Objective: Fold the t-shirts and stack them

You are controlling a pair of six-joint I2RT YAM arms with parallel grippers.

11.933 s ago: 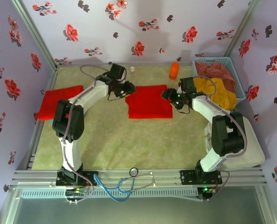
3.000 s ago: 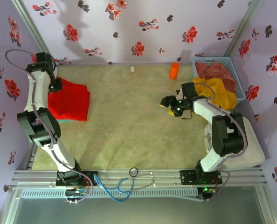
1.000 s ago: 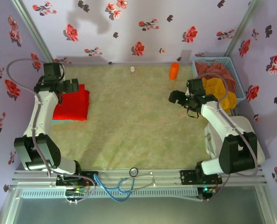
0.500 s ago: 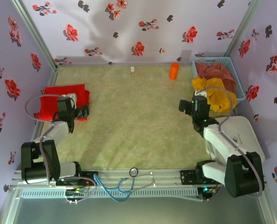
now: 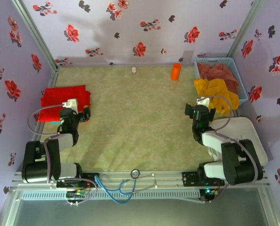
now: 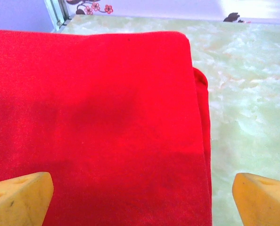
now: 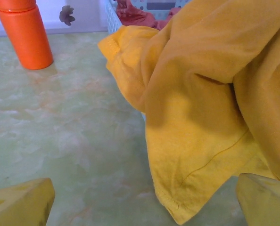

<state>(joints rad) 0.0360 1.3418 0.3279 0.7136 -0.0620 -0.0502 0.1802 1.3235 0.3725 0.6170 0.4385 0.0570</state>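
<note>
Over at the left side of the top view, the t-shirts (image 5: 64, 96) lie folded in a flat red stack on the pale green surface (image 5: 140, 122), close to the left wall. The left pincer (image 5: 73, 114) sits at the stack's near right corner, its jaws spread wide and holding nothing. From the left wrist view the left pincer (image 6: 142, 188) has one yellow fingertip at each lower corner of the frame, and the t-shirts (image 6: 93, 122) fill the left and middle. The edge of a lower red layer (image 6: 202, 94) peeks out along the right side of the top one. Whether the fingertips touch the cloth cannot be told. On the right side of the top view, the right pincer (image 5: 196, 112) is also wide open and empty, just beside a yellow cloth (image 5: 218, 92) that spills over the near rim of a light blue basket (image 5: 239, 70). From the right wrist view the right pincer (image 7: 144, 188) faces the yellow cloth (image 7: 210, 94), with an orange bottle (image 7: 24, 35) standing upright at the upper left.
</note>
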